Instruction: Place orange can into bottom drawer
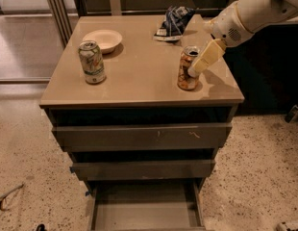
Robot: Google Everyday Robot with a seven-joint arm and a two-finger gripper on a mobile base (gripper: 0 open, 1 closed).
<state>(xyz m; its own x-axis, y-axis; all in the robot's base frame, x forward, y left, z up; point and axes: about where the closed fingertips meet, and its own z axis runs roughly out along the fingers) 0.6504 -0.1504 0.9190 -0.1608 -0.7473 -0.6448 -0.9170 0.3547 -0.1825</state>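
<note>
At the right of the table [134, 83], the end effector [206, 57] sits just beside the upright orange can [185, 77], fully open; it wants a square, mid-height grip before lifting toward the open bottom drawer [144, 211].

Dim warm overhead light; hand [198, 68] beside orange can [186, 77] throws shadow on cabinet top [139, 66]; floor [19, 47] glare left.
</note>
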